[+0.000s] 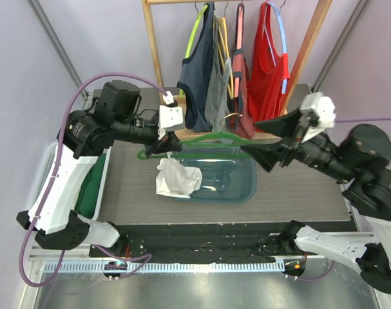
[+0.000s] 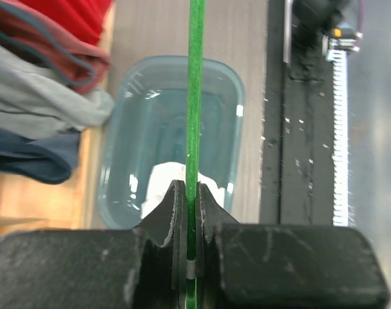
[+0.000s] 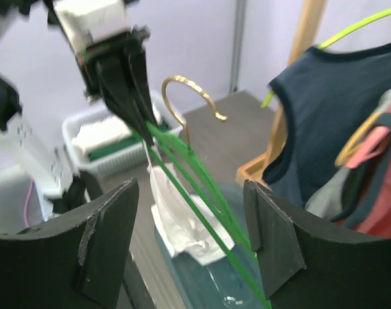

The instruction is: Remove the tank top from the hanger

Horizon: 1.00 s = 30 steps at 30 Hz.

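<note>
Gray tabletop point(image 1: 298, 199) lies below a wooden rack point(image 1: 158, 51) cut off at the frame's top. The left gripper point(image 2: 190, 193) is clamped on the green hanger point(image 2: 194, 96). The right gripper point(image 1: 248, 135) gapes wide, holding nothing. The white tank top point(image 1: 176, 177) hangs by a strap from the hanger's left end, in front of the clear bin's point(image 1: 243, 183) left end.

Bright, even light, faint shadows; wrist views blur up close; glints on the bin point(image 2: 150, 109).
</note>
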{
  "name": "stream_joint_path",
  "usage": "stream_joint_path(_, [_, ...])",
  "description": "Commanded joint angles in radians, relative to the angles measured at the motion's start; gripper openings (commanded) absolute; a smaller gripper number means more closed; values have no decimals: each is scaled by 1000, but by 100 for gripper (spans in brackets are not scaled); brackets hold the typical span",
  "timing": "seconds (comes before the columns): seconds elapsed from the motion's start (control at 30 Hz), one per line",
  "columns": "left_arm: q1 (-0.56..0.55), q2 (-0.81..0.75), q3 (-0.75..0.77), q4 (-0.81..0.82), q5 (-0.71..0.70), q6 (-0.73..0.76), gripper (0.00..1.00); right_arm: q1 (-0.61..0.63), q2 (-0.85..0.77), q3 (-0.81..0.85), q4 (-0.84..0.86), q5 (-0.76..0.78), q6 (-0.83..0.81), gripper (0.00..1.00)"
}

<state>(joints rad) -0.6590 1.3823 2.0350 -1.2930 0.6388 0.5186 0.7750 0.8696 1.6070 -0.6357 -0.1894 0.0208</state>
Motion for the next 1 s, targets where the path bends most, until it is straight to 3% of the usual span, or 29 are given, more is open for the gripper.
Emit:
stream_joint_path(0.0, [-2, -34, -7, -52, 126, 43, 0, -2, 45, -39, -65, -191, -107, 72])
stream_joint_path(0.37, [-5, -49, -13, -143, 226, 103, 0, -2, 32, -79, -107, -334, -125, 62])
stream_joint_path(0.6, [-16, -40, -1, -190, 259, 136, 0, -2, 43, -130, -87, -346, -108, 56])
stream_joint_path(0.73, [-24, -42, -18, -203, 252, 149, 0, -2, 46, -133, -78, -352, -104, 38])
stream_joint_path(0.77, [-24, -42, -18, -200, 254, 149, 0, 0, 45, -131, -76, -349, -104, 29])
stream_joint_path(0.87, [-25, -40, -16, -181, 243, 140, 0, -2, 42, -131, -71, -343, -107, 13])
stream_joint_path(0.97, [-25, -35, -9, -149, 219, 126, 0, -2, 31, -131, -65, -317, -102, 3])
